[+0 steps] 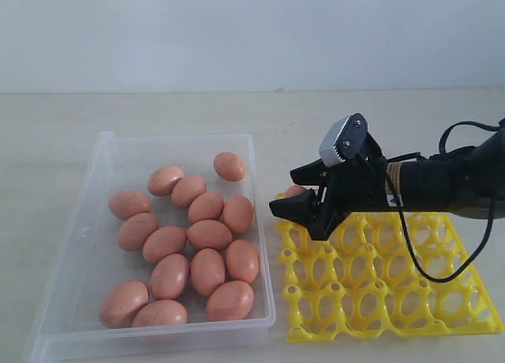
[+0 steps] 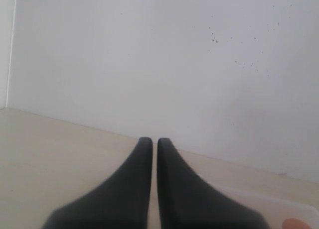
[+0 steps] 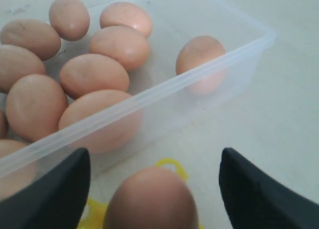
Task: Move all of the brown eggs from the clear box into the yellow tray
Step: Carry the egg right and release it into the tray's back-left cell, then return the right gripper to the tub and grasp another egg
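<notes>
Brown eggs [image 1: 209, 234]: nearly all in the box, one over in the tray. Desk [image 1: 379, 126] is pale, carrying just the two containers. Clear box [image 1: 134, 158] sits on the left, approx fifteen eggs bunched on its floor, most touching, one off alone near the far wall. Yellow tray [image 1: 394, 284] lies just beside the box on the right, almost every cup vacant.

R gripper [image 1: 284, 192] hangs over the tray's far corner nearest the box, jaws spread wide, pinching nothing. One egg [image 3: 152, 199] sits between them, looks seated in the corner cup, w/ a gap either side. L gripper [image 2: 155, 142] isn't in the exterior shot; fingers pressed together, holding nothing.

Handling, my read: light, rigid shell, smooth and round, so it'll squirt out of a skewed pinch and crack if squeezed hard. I'd take each across its short waist, jaws level, gentle close, outliers first.
</notes>
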{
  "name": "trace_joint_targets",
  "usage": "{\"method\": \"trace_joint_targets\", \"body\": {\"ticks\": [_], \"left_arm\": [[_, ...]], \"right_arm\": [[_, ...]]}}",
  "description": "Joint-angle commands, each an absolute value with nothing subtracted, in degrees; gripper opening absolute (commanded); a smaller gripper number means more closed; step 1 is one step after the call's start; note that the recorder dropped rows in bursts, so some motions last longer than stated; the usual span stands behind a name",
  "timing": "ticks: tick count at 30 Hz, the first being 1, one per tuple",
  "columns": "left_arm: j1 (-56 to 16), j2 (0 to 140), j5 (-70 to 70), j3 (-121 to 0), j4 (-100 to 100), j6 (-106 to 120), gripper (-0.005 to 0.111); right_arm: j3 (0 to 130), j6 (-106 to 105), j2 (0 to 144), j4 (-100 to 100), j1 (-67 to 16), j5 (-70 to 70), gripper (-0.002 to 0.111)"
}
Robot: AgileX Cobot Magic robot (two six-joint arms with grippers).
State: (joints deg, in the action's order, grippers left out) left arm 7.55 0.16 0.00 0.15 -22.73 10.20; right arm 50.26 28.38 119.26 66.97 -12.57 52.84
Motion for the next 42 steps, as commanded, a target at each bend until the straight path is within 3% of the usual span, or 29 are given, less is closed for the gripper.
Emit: {"method": "trace_joint_targets", "body": {"ticks": [1, 6, 9, 12, 15, 20, 22, 25, 26, 28, 30, 31, 32, 34, 36, 38, 39, 42], "left_arm": [[7.3, 0.0, 0.0, 0.0, -22.9, 10.6, 0.004], [7.3, 0.0, 0.0, 0.0, -22.9, 10.6, 0.004], [7.3, 0.0, 0.0, 0.0, -22.9, 10.6, 0.004], [7.3, 0.0, 0.0, 0.0, -22.9, 10.6, 0.004], [7.3, 0.0, 0.0, 0.0, -22.9, 10.6, 0.004], [7.3, 0.0, 0.0, 0.0, -22.9, 10.6, 0.004], [7.3, 0.0, 0.0, 0.0, -22.9, 10.6, 0.004], [7.3, 0.0, 0.0, 0.0, -22.9, 10.6, 0.004], [7.3, 0.0, 0.0, 0.0, -22.9, 10.6, 0.004], [7.3, 0.0, 0.0, 0.0, -22.9, 10.6, 0.004], [7.3, 0.0, 0.0, 0.0, -22.9, 10.6, 0.004], [7.3, 0.0, 0.0, 0.0, -22.9, 10.6, 0.004], [7.3, 0.0, 0.0, 0.0, -22.9, 10.6, 0.004], [7.3, 0.0, 0.0, 0.0, -22.9, 10.6, 0.004], [7.3, 0.0, 0.0, 0.0, -22.9, 10.6, 0.004], [7.3, 0.0, 0.0, 0.0, -22.9, 10.6, 0.004], [7.3, 0.0, 0.0, 0.0, -22.9, 10.6, 0.004], [7.3, 0.0, 0.0, 0.0, -22.9, 10.6, 0.004]], "right_arm": [[50.4, 28.4, 114.1, 64.8, -12.6, 53.3, 0.066], [50.4, 33.1, 107.4, 64.2, -12.6, 53.3, 0.062], [50.4, 38.4, 104.8, 68.3, -12.6, 49.9, 0.039], [50.4, 47.3, 104.1, 76.0, -12.6, 46.0, 0.000], [50.4, 54.0, 104.1, 83.6, -12.6, 46.4, 0.001], [50.5, 53.0, 103.9, 82.0, -14.4, 65.4, 0.001], [52.1, 56.6, 103.3, 83.9, -20.9, 56.3, 0.001], [55.3, 69.8, 103.5, 99.9, -36.5, 22.6, 0.002], [55.3, 67.7, 103.5, 99.9, -38.8, 21.2, 0.003], [56.0, 59.3, 103.5, 99.9, -43.6, 21.5, 0.017], [56.3, 53.8, 103.5, 99.9, -48.4, 15.9, 0.050], [56.3, 54.2, 103.5, 99.9, -50.4, 9.3, 0.056], [56.5, 57.4, 103.5, 99.9, -52.9, -1.8, 0.054], [58.6, 67.2, 103.5, 86.5, -55.5, -17.9, 0.038], [61.4, 59.9, 103.3, 64.7, -55.7, -19.9, 0.030], [64.2, 41.2, 103.3, 43.5, -55.7, -20.9, 0.032], [67.1, 26.9, 103.8, 26.5, -55.7, -24.9, 0.040], [73.7, 16.6, 105.8, 10.4, -55.0, -39.7, 0.053]]}}
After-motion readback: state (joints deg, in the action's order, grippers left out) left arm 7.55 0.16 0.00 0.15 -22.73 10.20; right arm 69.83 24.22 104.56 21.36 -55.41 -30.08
